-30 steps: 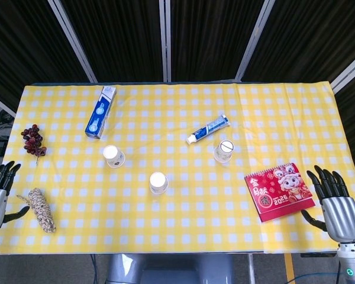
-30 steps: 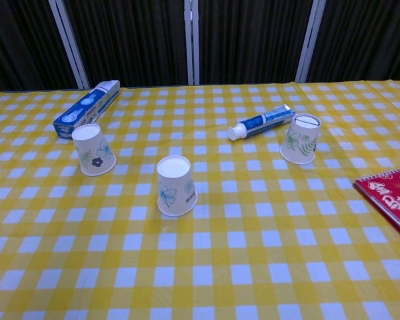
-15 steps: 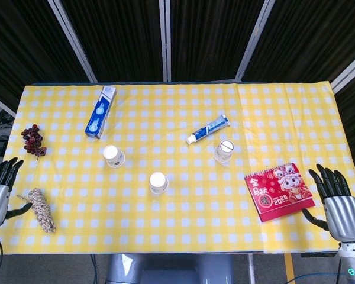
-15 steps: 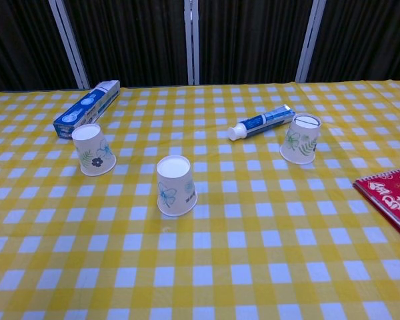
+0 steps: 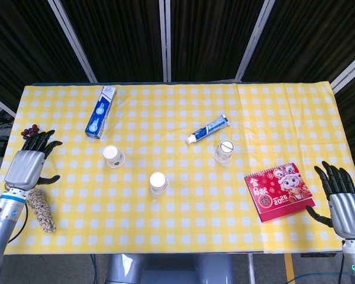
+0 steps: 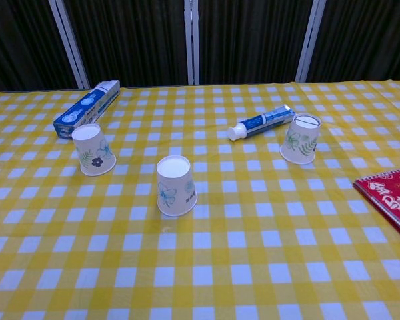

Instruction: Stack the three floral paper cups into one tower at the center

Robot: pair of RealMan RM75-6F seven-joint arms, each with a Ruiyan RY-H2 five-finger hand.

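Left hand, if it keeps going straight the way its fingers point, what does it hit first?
Hard to say: the left hand has its fingertips in line with the grape bunch, partly covering it. Its height above the grapes is unclear, so it could hit them or pass over them.

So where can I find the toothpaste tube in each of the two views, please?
Head view: the toothpaste tube lies slightly right of center, up and left of the right cup.
Chest view: the tube lies right of center, far side, just left of that cup.
Shared landmark: the right cup beside it.

Three cups (image 5: pixel 158 182) apart (mid-table); toothpaste tube (image 5: pixel 207 128) behind right one.
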